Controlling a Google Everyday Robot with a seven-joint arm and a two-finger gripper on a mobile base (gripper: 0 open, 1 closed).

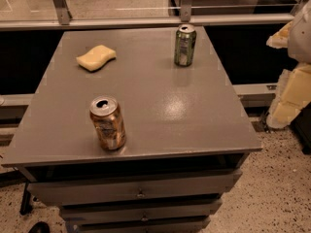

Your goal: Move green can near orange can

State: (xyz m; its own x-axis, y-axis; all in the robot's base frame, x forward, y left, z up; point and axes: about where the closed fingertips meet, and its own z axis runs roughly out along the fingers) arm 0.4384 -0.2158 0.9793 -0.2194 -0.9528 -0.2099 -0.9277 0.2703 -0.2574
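Note:
The green can [185, 45] stands upright near the far right corner of the grey cabinet top [160, 110]. The orange can [108, 123] stands upright near the front left edge, its opened top showing. The two cans are far apart, diagonally across the top. My gripper [290, 89] is a pale, yellowish shape at the right edge of the view, off the cabinet's right side and well away from both cans. It holds nothing that I can see.
A yellow sponge [96, 57] lies at the far left of the top. Drawers [136, 191] sit below the front edge. A glass partition with metal rails [146, 21] runs behind the cabinet. Speckled floor [277, 193] lies to the right.

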